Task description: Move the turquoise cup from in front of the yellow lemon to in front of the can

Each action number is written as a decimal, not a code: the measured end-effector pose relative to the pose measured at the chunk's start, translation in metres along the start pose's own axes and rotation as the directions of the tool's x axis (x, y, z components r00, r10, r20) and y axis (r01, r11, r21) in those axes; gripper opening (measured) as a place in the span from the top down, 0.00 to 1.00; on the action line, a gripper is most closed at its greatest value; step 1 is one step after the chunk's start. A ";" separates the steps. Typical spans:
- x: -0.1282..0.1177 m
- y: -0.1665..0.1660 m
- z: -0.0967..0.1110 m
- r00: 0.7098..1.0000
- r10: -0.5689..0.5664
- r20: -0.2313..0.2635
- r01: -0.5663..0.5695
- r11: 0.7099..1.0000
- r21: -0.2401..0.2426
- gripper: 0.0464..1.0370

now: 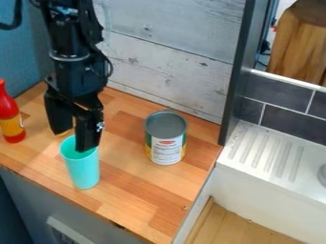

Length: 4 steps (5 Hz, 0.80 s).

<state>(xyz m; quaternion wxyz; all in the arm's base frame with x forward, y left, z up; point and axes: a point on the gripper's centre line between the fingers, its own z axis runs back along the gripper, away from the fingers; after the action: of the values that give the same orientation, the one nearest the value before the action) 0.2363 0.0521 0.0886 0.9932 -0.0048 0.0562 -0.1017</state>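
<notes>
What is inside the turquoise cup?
Some inner wall shows in the turquoise cup; the black gripper covers part of its mouth, and the bottom, with any contents, is hidden.

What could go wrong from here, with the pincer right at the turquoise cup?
The pincer is at the mouth of the turquoise cup, one finger overlapping its opening in this view, so a sideways shift might tip it. The cup is tall, narrow and near the front edge of the wooden counter; if tipped, it could roll off. A wide swing might also knock the red bottle.
</notes>
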 end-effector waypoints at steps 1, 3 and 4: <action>0.004 -0.001 0.000 1.000 0.003 0.015 -0.003 1.000 0.007 0.04; 0.006 -0.007 -0.009 1.000 0.017 -0.003 -0.017 0.999 0.028 0.04; 0.009 -0.008 -0.018 0.999 0.027 -0.022 -0.027 0.999 0.028 0.04</action>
<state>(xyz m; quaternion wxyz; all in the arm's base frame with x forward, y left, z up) 0.2415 0.0429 0.0701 0.9938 0.0109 0.0660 -0.0892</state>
